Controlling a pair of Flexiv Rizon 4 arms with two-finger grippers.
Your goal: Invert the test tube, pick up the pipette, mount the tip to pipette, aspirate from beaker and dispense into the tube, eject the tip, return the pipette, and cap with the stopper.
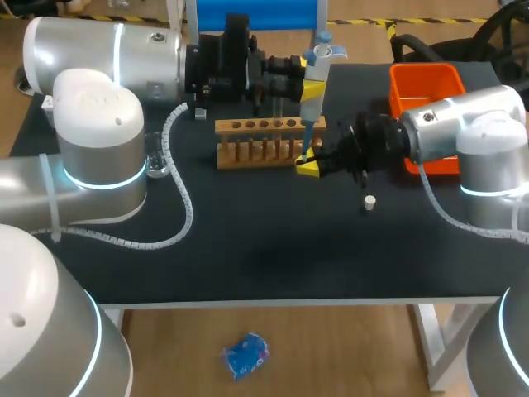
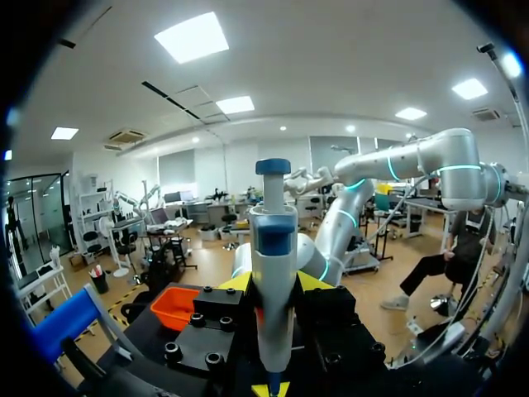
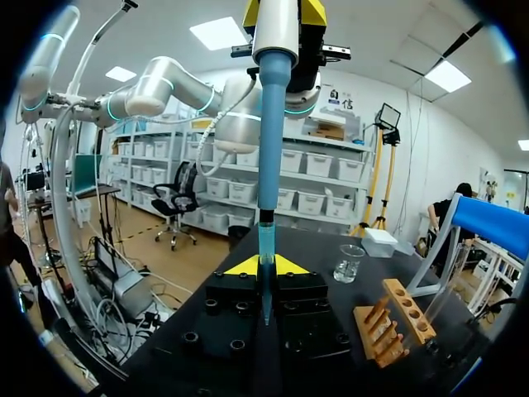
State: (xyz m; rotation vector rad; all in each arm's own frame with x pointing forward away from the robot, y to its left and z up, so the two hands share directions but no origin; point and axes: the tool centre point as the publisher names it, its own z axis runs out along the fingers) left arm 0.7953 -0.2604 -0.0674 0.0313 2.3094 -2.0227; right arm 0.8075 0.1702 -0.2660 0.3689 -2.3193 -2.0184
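- Pipette [image 1: 315, 83] held upright above the far middle of the bench, blue plunger on top, shaft pointing straight down.
- Clamped on its body from two sides by the left gripper [image 1: 304, 73], which comes in level from the far left; seen in the left wrist view standing between that gripper's fingers.
- Ends below in a thin clear pipette tip [image 3: 264, 248], which points down just in front of the right end of the test tube rack.
- Pinched from both sides by the yellow fingertips of the right gripper [image 1: 308, 166], closed tight on the pipette tip; the gripper reaches in level from the right edge, low over the bench.
- Wooden test tube rack [image 1: 269, 141] standing toward the far edge near the middle, its row of holes facing up, its right end just beside the right gripper.
- Glass beaker [image 1: 157, 157] upright toward the left edge, close against the left arm's elbow, well apart from the rack.
- Small white stopper [image 1: 369, 202] lying alone on the bare black top, nearer the right edge, just on the near side of the right arm's wrist.
- Orange bin [image 1: 426, 83] at the far right corner, partly hidden behind the right arm.
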